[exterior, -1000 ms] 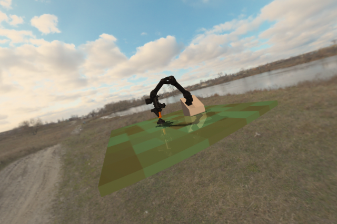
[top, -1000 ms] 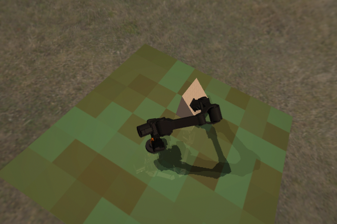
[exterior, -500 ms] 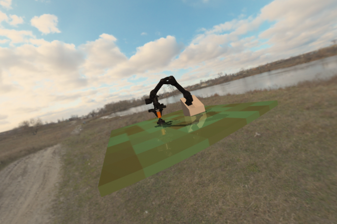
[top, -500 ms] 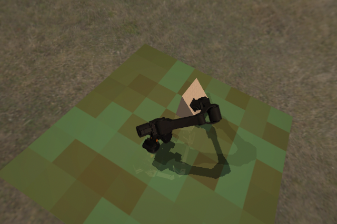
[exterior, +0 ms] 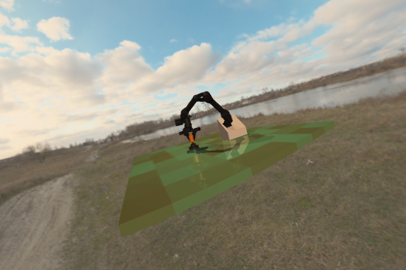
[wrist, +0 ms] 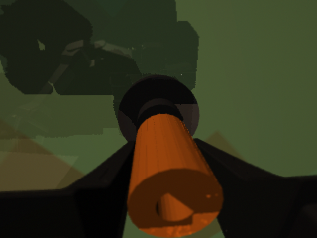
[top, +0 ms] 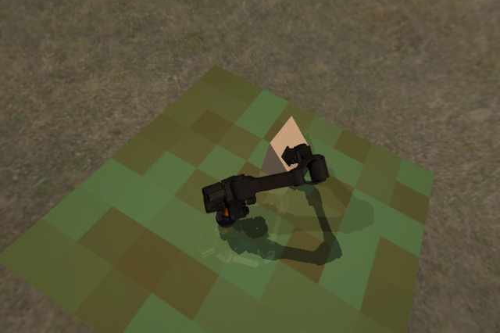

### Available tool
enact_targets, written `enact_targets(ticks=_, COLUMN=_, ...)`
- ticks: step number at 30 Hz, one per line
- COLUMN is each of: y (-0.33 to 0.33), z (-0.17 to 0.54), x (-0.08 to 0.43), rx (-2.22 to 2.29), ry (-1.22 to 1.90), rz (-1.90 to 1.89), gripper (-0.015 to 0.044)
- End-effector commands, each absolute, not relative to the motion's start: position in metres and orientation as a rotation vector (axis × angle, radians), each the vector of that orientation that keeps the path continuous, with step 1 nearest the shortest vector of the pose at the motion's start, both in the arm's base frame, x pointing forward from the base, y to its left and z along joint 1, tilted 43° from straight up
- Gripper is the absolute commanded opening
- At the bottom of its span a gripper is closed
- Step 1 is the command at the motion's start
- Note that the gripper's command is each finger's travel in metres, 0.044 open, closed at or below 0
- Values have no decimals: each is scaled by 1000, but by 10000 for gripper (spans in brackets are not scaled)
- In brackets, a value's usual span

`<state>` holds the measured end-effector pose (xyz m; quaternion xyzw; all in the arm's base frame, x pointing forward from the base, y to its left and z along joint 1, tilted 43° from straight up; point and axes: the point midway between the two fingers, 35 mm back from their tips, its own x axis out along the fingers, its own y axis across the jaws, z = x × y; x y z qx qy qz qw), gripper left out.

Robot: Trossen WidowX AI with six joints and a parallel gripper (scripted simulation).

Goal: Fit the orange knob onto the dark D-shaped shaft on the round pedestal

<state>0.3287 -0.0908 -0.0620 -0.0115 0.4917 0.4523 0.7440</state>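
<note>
The orange knob [top: 225,211] [exterior: 191,137] [wrist: 165,154] is upright, between the fingers of my gripper [top: 226,213] [exterior: 191,139] [wrist: 163,145], which is shut on it. The knob's upper end, with the hole showing, faces the wrist camera. The dark round pedestal [top: 225,222] [exterior: 194,147] [wrist: 158,85] is under the knob on the checkered surface. The knob's lower end is at or just above the pedestal's raised dark centre, clear of its wide base. The knob hides the shaft; whether the two are engaged and how their flats lie cannot be told.
A pale tan block [top: 287,137] [exterior: 236,133] stands near the arm's base. The green and brown checkered board [top: 169,260] [exterior: 209,191] carries the arm's dark shadow and faint reflections. Grass surrounds the board.
</note>
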Motion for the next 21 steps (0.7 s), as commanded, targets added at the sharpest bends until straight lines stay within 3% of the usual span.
enact_targets(ticks=1, y=-93, z=-61, x=327, rx=383, ry=1295, rz=689, gripper=0)
enact_targets(ticks=8, y=-93, z=-58, x=326, rx=740, ry=1445, rz=398, gripper=0)
enact_targets(ticks=21, y=-93, z=-59, x=330, rx=750, ry=1448, rz=390, gripper=0)
